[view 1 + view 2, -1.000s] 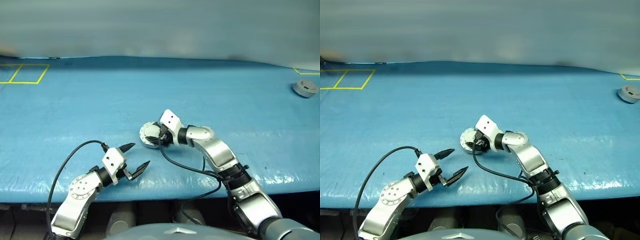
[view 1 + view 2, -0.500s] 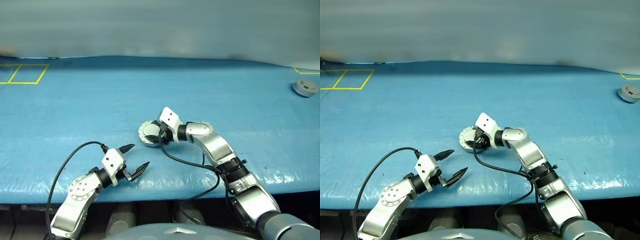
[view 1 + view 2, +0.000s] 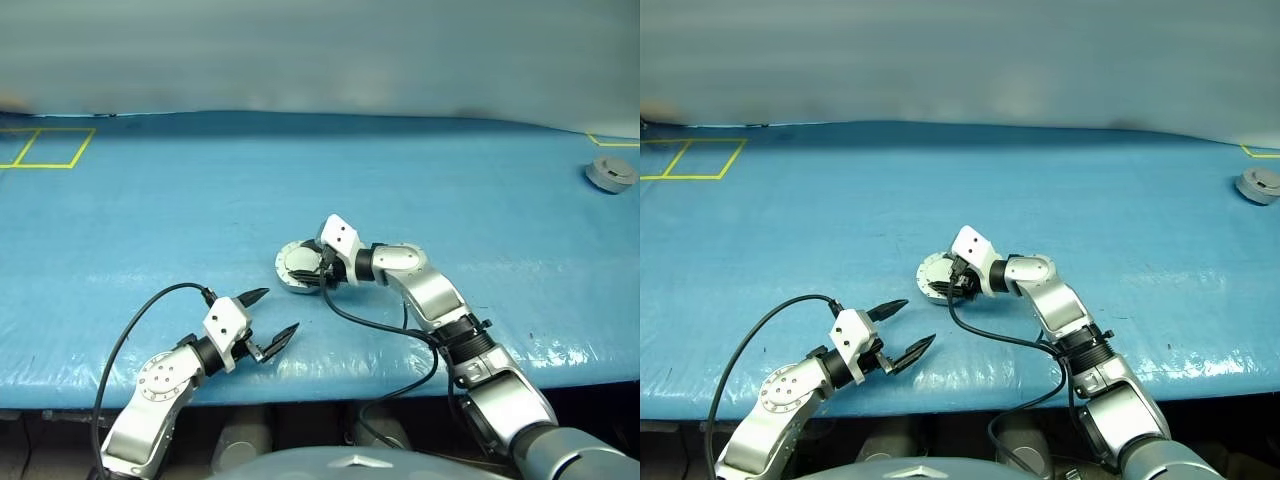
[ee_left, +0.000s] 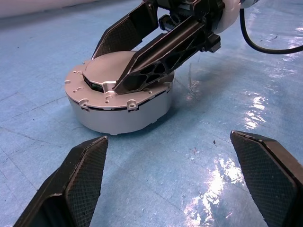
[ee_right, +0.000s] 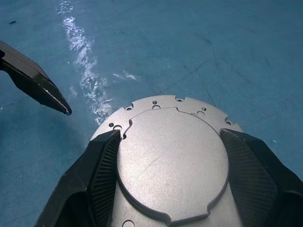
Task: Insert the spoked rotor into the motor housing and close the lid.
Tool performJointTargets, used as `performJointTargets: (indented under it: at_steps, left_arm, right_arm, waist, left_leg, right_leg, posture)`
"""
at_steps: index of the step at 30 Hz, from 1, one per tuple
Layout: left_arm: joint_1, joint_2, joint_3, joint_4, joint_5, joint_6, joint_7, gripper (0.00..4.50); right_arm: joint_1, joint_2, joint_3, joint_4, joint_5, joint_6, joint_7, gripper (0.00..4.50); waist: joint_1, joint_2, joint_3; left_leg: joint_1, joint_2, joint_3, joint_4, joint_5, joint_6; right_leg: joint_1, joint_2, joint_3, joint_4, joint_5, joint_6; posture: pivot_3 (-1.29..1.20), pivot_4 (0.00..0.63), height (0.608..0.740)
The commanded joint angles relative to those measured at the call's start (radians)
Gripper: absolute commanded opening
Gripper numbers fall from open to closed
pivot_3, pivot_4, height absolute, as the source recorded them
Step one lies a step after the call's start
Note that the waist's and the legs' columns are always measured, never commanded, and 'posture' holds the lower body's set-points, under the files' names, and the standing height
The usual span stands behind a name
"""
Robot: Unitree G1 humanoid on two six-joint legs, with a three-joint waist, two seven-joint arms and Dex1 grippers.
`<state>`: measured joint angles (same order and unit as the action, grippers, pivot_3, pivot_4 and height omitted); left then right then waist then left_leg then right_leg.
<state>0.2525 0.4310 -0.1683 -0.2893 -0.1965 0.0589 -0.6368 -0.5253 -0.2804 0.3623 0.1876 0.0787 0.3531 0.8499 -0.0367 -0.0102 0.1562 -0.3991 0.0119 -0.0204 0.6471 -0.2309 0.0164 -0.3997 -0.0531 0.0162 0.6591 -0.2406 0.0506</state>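
From the head views, the motor housing sits on the blue table toward its near edge, about midway between the side edges, with the right gripper over it, while the left gripper waits nearer the edge, fingers spread and empty. The left wrist view shows the lid lying plain face up on the housing, the right gripper's fingers astride it, probably to seat it. In the right wrist view those fingers grip the lid's raised centre from both sides.

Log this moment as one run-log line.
lid: seated on motor housing | right pincer: astride lid | left pincer: open, empty, nearby
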Motion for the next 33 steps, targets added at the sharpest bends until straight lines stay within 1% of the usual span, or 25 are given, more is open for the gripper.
performJointTargets:
  at_steps: [1, 6, 10, 18, 22, 24, 29, 33]
  left_arm:
    - [0.004, -0.004, 0.006, -0.036, -0.004, -0.01, 0.002, 4.5]
    - [0.006, -0.005, 0.004, -0.036, -0.003, -0.012, 0.003, 4.5]
    - [0.007, -0.005, 0.003, -0.036, -0.003, -0.012, 0.003, 4.5]
    - [0.007, -0.004, 0.0, -0.039, -0.006, -0.008, -0.001, 4.5]
    - [0.006, -0.005, -0.001, -0.04, -0.007, -0.004, -0.001, 4.5]
    - [0.007, -0.005, -0.001, -0.041, -0.006, -0.004, -0.001, 4.5]
    - [0.007, -0.006, -0.003, -0.041, -0.006, -0.003, -0.001, 4.5]
    - [0.007, -0.006, -0.003, -0.04, -0.006, -0.004, -0.001, 4.5]
  right_arm:
    - [0.0, -0.003, 0.025, 0.034, -0.039, -0.028, -0.002, 3.04]
    - [0.0, -0.006, 0.025, 0.045, -0.05, -0.029, 0.005, 3.04]
    - [-0.007, -0.012, 0.02, 0.047, -0.053, 0.008, 0.001, 3.04]
    - [-0.026, -0.048, 0.048, 0.002, -0.06, 0.047, 0.053, 3.04]
    - [-0.038, -0.055, 0.052, -0.02, -0.053, 0.039, 0.076, 3.04]
    - [-0.04, -0.054, 0.051, -0.024, -0.053, 0.044, 0.077, 3.04]
    - [-0.043, -0.05, 0.053, -0.006, -0.063, 0.034, 0.072, 3.04]
    - [-0.039, -0.045, 0.058, 0.009, -0.07, 0.031, 0.067, 3.04]
  waist:
    - [0.0, 0.0, 0.0]
    - [0.0, 0.0, 0.0]
    - [0.0, 0.0, 0.0]
    - [0.004, 0.0, 0.0]
    - [0.009, 0.0, 0.0]
    - [0.01, 0.0, 0.0]
    - [0.01, 0.0, 0.0]
    - [0.009, 0.0, 0.0]
  left_leg:
    - [0.0, 0.0, 0.0, 0.0, 0.0, 0.0]
    - [0.0, 0.0, 0.0, 0.0, 0.0, 0.0]
    - [0.0, 0.0, 0.0, 0.0, 0.0, 0.0]
    - [0.0, -0.001, 0.0, 0.0, 0.0, 0.0]
    - [-0.002, -0.002, 0.0, 0.0, 0.0, 0.0]
    - [-0.004, -0.002, 0.0, 0.0, 0.0, 0.0]
    - [-0.009, -0.002, 0.001, 0.0, 0.0, 0.0]
    - [-0.009, -0.002, 0.001, 0.0, 0.0, 0.0]
  right_leg:
    - [0.0, 0.0, 0.0, 0.0, 0.0, 0.0]
    - [-0.001, 0.0, 0.0, 0.0, 0.0, 0.0]
    - [-0.001, 0.0, 0.0, 0.0, 0.0, 0.0]
    - [-0.004, -0.002, 0.0, 0.0, 0.0, 0.0]
    - [-0.006, -0.003, 0.0, -0.001, 0.0, -0.001]
    - [-0.007, -0.003, 0.0, -0.001, 0.003, -0.004]
    - [-0.008, -0.002, 0.0, -0.001, 0.003, -0.004]
    - [-0.008, -0.002, 0.0, 0.0, 0.003, -0.004]
  posture:
    - [0.0, 0.15, 0.74]
    - [0.0, 0.15, 0.74]
    - [0.0, 0.15, 0.74]
    - [0.0, 0.15, 0.74]
    - [0.0, 0.15, 0.74]
    - [0.0, 0.15, 0.74]
    - [0.0, 0.15, 0.74]
    - [0.0, 0.15, 0.74]
